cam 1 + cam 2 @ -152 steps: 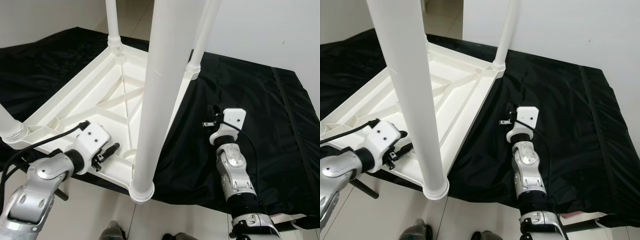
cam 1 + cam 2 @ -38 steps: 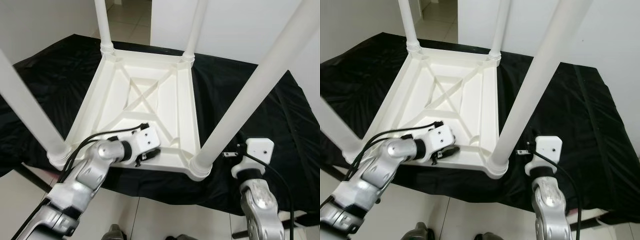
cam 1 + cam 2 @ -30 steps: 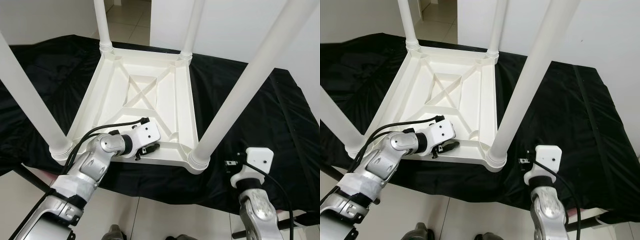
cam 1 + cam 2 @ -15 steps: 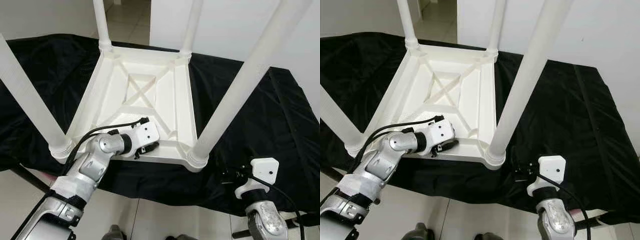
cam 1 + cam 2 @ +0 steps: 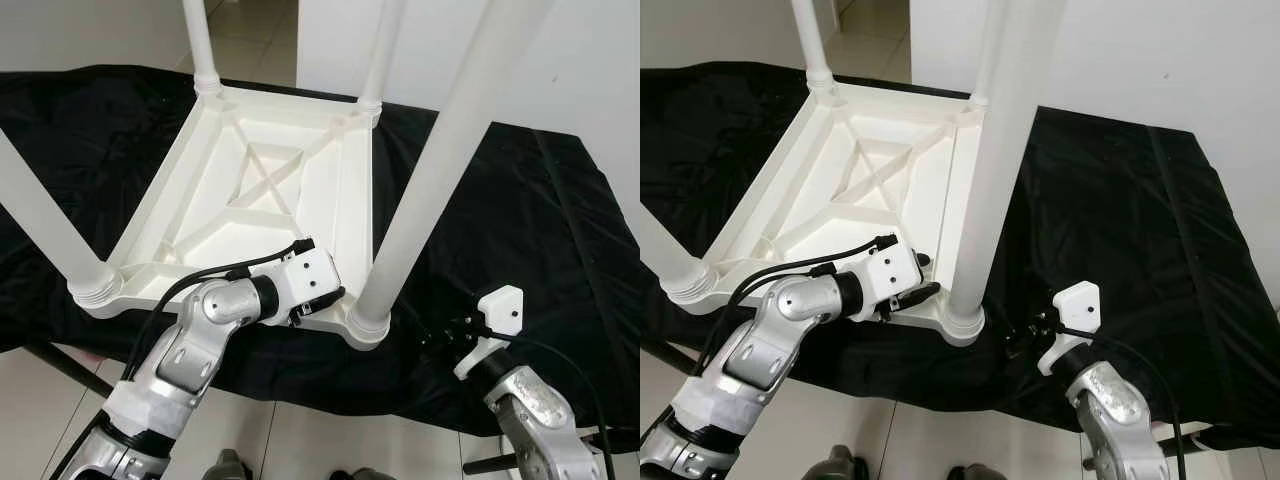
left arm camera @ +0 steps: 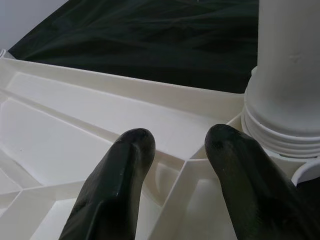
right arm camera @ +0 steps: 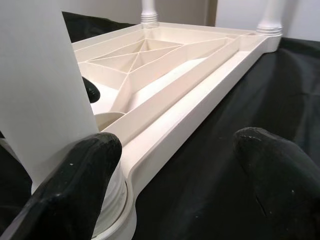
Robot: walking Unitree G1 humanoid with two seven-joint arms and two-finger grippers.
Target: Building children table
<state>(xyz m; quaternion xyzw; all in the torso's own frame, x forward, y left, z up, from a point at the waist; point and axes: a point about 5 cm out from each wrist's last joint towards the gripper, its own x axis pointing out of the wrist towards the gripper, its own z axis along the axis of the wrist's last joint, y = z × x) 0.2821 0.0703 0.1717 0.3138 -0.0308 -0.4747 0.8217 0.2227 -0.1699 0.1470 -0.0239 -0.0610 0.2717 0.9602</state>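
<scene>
White children table upside down on a black cloth, both grippers at its near corner.

The white plastic table [image 5: 270,190] lies with its top down on the black cloth [image 5: 500,200], and its four legs stand up. The left gripper [image 6: 175,165] is over the ribbed underside at the near edge, just beside the near right leg [image 5: 430,180]; its two black fingers [image 6: 120,185] are a little apart and hold nothing. The right gripper [image 7: 175,175] is low over the cloth, near the base of the same leg, with its fingers [image 7: 75,185] spread wide and nothing between them.
</scene>
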